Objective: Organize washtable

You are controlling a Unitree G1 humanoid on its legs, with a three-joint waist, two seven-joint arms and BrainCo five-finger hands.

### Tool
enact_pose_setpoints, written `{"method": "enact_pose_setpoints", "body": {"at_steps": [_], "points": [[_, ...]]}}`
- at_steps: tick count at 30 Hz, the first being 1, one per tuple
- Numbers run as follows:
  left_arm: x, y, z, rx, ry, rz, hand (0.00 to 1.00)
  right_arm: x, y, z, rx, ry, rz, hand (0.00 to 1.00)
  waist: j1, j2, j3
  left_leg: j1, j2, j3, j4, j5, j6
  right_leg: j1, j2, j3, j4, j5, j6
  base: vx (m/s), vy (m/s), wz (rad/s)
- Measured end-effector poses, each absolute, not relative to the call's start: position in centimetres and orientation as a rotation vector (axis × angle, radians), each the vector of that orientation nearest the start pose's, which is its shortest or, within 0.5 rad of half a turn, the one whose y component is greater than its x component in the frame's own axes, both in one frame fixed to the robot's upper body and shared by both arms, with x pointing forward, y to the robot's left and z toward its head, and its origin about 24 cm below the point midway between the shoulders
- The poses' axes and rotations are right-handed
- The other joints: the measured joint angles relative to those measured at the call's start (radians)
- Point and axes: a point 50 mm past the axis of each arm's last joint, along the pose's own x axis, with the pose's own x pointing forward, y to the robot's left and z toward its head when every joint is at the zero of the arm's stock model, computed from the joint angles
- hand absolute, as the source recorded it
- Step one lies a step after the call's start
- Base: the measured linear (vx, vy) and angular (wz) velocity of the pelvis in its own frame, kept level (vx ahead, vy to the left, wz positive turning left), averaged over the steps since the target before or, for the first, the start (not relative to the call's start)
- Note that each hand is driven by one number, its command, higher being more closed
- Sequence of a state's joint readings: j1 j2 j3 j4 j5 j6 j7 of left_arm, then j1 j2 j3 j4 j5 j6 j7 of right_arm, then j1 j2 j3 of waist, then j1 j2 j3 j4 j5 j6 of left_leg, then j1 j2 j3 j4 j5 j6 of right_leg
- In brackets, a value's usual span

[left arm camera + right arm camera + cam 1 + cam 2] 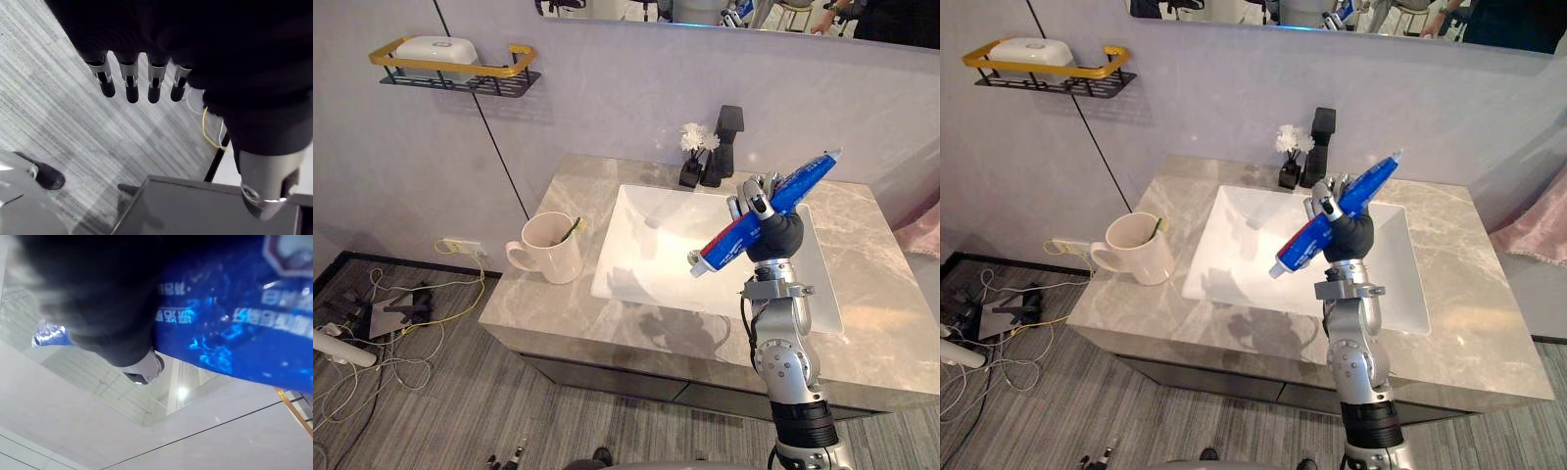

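A grey marble washtable (862, 323) carried a white rectangular sink (646, 264) set into its top. High on the wall, well to the left of the sink, a black shelf with a yellow rail (440, 67) held a white box (435, 49). Just left of the sink stood a cream mug (553, 250) with a thin yellow-green stick (572, 229) leaning inside. Behind the sink were a black faucet (724, 137) and a small dark vase of white flowers (695, 157). Above the sink's right half, the right hand (773, 233) had its fingers wrapped around a toothpaste tube (808, 176). The tube was blue with red and white bands, tilted with its cap end lowest. The left hand (128, 81) had straight fingers and held nothing, above grey flooring (58, 122).
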State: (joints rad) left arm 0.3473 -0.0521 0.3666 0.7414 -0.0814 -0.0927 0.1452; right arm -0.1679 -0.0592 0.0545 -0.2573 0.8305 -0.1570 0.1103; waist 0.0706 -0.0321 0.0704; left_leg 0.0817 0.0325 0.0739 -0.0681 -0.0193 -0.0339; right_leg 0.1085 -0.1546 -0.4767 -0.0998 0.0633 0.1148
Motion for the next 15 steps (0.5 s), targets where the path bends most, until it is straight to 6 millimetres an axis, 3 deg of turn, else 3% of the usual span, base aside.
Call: {"method": "enact_pose_setpoints", "body": {"at_steps": [6,11,15], "points": [[5.7,21.5,-14.4,-0.099,0.949,0.555,0.0,26.2,-13.1,15.8,0.704,-0.555,0.326,1.0,0.002,-0.007,0.002,-0.004,-0.009,-0.028,0.003,0.001,0.001,0.01,-0.005,-0.024,0.0,-0.005,0.007,0.03,0.014,0.12],[6.8,21.0,-14.3,-0.08,0.93,0.503,0.0,26.7,-10.9,18.0,0.65,-0.612,0.414,1.0,0.002,-0.01,0.005,-0.003,-0.015,-0.045,0.005,0.001,0.001,0.023,-0.007,-0.043,0.0,-0.005,0.007,0.01,0.009,0.12],[7.6,21.0,-14.1,-0.056,0.902,0.467,0.0,26.7,-8.9,19.7,0.604,-0.661,0.498,1.0,0.027,-0.022,0.011,-0.001,-0.017,-0.051,0.007,0.0,0.001,0.03,-0.015,-0.048,0.0,-0.008,0.012,-0.02,0.009,0.05]]}}
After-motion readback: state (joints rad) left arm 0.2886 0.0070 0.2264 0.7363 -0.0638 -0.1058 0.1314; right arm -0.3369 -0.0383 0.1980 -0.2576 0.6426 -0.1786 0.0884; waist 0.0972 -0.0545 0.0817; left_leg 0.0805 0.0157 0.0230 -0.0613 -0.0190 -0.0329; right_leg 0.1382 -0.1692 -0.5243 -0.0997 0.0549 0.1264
